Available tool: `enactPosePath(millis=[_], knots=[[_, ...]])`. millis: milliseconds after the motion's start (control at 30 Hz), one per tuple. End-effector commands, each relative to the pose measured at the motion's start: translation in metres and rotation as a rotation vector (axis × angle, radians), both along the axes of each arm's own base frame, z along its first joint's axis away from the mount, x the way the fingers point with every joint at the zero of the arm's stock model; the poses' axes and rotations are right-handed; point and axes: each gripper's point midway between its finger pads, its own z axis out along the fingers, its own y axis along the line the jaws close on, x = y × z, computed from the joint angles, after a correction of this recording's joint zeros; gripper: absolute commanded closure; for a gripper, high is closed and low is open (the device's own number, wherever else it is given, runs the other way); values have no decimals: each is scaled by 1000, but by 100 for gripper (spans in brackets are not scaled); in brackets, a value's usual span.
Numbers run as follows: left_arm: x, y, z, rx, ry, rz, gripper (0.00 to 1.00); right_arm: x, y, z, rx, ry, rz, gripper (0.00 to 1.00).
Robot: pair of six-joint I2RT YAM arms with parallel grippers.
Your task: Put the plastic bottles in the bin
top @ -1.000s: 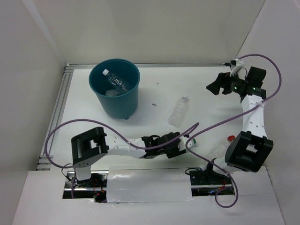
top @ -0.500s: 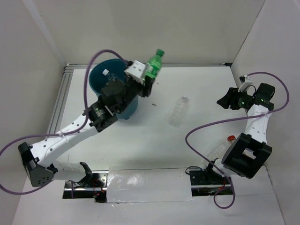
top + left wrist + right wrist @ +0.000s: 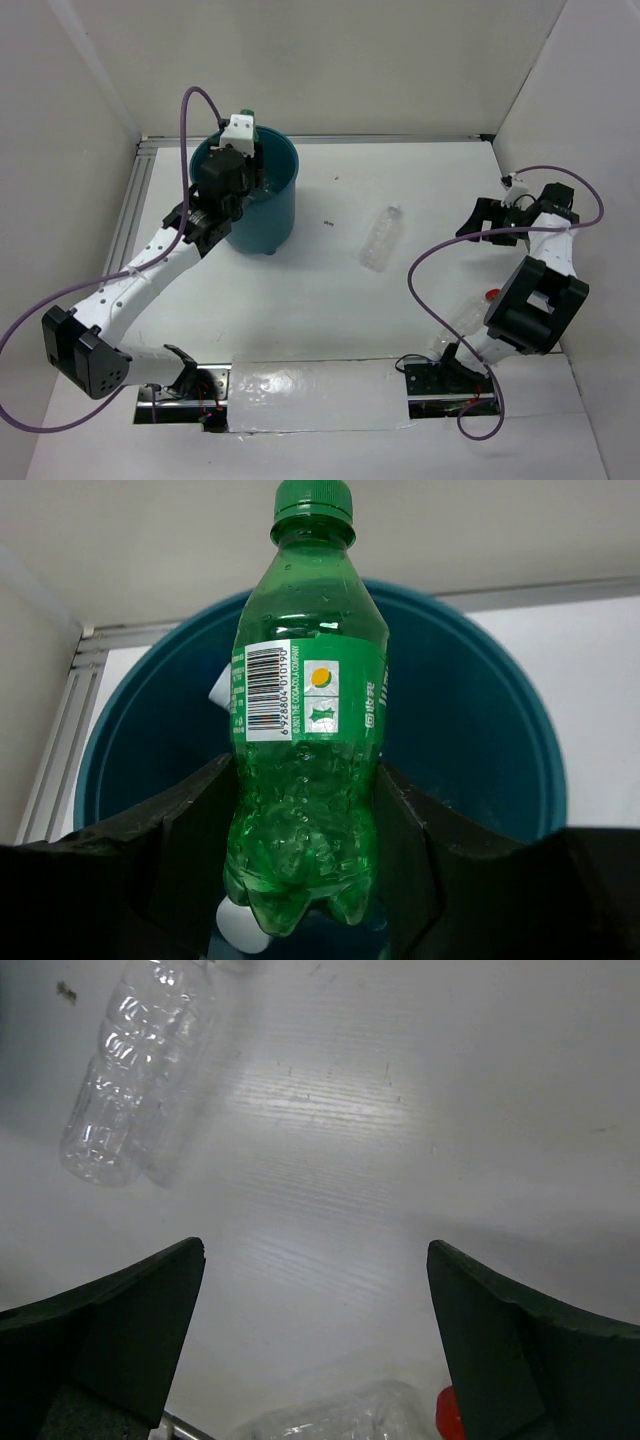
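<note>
You have bright, even light from overhead in the top view, and shadows there are soft and faint. In the left wrist view the green bottle (image 3: pixel 305 750) is sharp, its barcode readable. In the right wrist view a pale glare band crosses the table (image 3: pixel 330 1110) at centre, and the clear bottle (image 3: pixel 140 1070) at 10 o'clock looks slightly soft.

A first bottle (image 3: pixel 305 750) above the bin (image 3: pixel 266 220), a second bottle (image 3: pixel 381 238) on the worktop (image 3: pixel 330 300) to its right, a third bottle (image 3: pixel 463 321) farther right.
</note>
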Motion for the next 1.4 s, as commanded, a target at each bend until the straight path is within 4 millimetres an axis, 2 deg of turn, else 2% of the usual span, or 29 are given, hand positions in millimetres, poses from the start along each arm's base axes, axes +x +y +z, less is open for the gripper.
enactPosePath(millis=[0, 33, 67, 100, 267, 300, 333, 433, 467, 533, 600, 633, 667, 700, 767, 800, 867, 900, 933, 967, 1000, 1033, 1067, 1133, 1367], knots=[[3, 4, 6, -40, -24, 33, 37, -1, -12, 4, -92, 46, -21, 0], [3, 4, 6, -40, -24, 33, 29, -3, -15, 2, -107, 68, -20, 0], [3, 2, 6, -42, -23, 22, 15, -5, -21, 2, -147, 77, -21, 0], [3, 3, 10, -37, -30, 21, 6, -8, -23, -3, -156, 99, -17, 0], [-6, -14, 29, -23, -66, -27, 1, -24, -39, -5, -293, 151, 22, 0], [-10, -16, 45, -23, -99, -41, 1, -27, -39, -10, -313, 169, 33, 0], [-12, -20, 51, -20, -110, -53, 1, -34, -40, -13, -332, 193, 38, 0], [-32, -46, 77, -8, -156, -156, 1, -54, -53, -23, -429, 265, 53, 0], [-43, -73, 82, -22, -164, -262, 1, -61, -60, -24, -480, 293, 43, 0], [-54, -104, 88, -46, -171, -381, 1, -74, -64, -29, -521, 330, 51, 0], [-69, -149, 78, -68, -136, -545, 1, -86, -67, -29, -571, 358, 61, 4], [-71, -165, 67, -105, -99, -576, 1, -95, -65, -34, -573, 383, 73, 5], [-67, -185, 48, -113, -47, -606, 1, -102, -64, -35, -580, 398, 82, 6], [-68, -200, 34, -132, -5, -653, 1, -108, -67, -33, -615, 406, 82, 8], [-65, -217, 10, -180, 69, -670, 3, -123, -65, -42, -635, 439, 87, 10], [-49, -219, -5, -194, 96, -657, 3, -128, -65, -41, -657, 435, 93, 10], [-40, -227, -21, -258, 133, -684, 3, -142, -61, -50, -664, 468, 109, 12], [-29, -224, -28, -275, 145, -676, 3, -147, -60, -54, -666, 484, 121, 14], [-24, -232, -46, -283, 187, -697, 3, -152, -62, -55, -680, 502, 118, 14], [-20, -234, -55, -291, 205, -704, 3, -157, -62, -62, -686, 522, 119, 14], [-17, -240, -51, -296, 202, -719, 4, -160, -64, -65, -697, 535, 116, 15], [-14, -247, -64, -290, 230, -734, 4, -159, -67, -67, -718, 528, 104, 15], [-13, -251, -67, -290, 238, -746, 4, -166, -63, -74, -704, 548, 115, 15], [-10, -257, -69, -291, 242, -757, 4, -164, -63, -79, -707, 539, 99, 15], [0, -279, -105, -279, 315, -798, 4, -168, -64, -109, -666, 613, 74, 20]])
